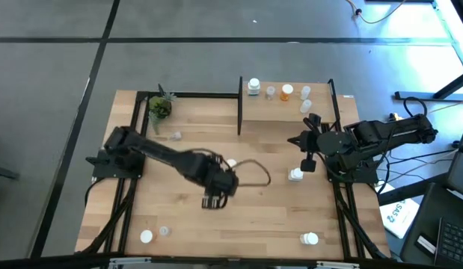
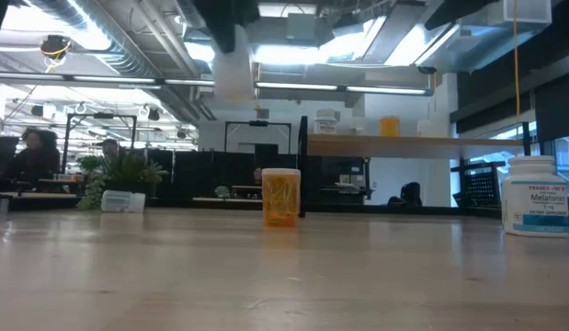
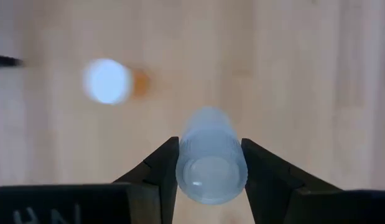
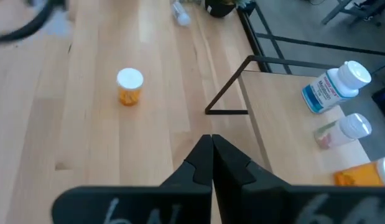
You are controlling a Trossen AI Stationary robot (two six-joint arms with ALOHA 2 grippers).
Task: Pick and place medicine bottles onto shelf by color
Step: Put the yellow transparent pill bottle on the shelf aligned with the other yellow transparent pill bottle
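Note:
My left gripper [image 1: 215,199] hangs over the middle of the table, shut on a clear medicine bottle [image 3: 209,134]. Just beyond it, an orange bottle with a white cap [image 3: 111,81] stands on the tabletop; it also shows in the low view [image 2: 281,197]. The shelf [image 1: 321,113] at the far right carries a white labelled bottle [image 1: 253,87], a clear one [image 1: 270,92], an orange one [image 1: 287,92] and two white ones. My right gripper [image 4: 211,144] waits shut and holding nothing beside the shelf's near edge. My left gripper pinches the clear bottle's capped upper end [image 3: 187,163] between its two fingers, one on each side. The fingers come from above and point steeply down. The bottle hangs below them, roughly upright and clear of the tabletop.
Loose bottles stand on the table: a white one [image 1: 295,174] near my right gripper, a white one [image 1: 310,239] at the near right, a white [image 1: 146,236] and a clear one [image 1: 164,232] at the near left, a clear one [image 1: 176,135] by the potted plant [image 1: 160,108].

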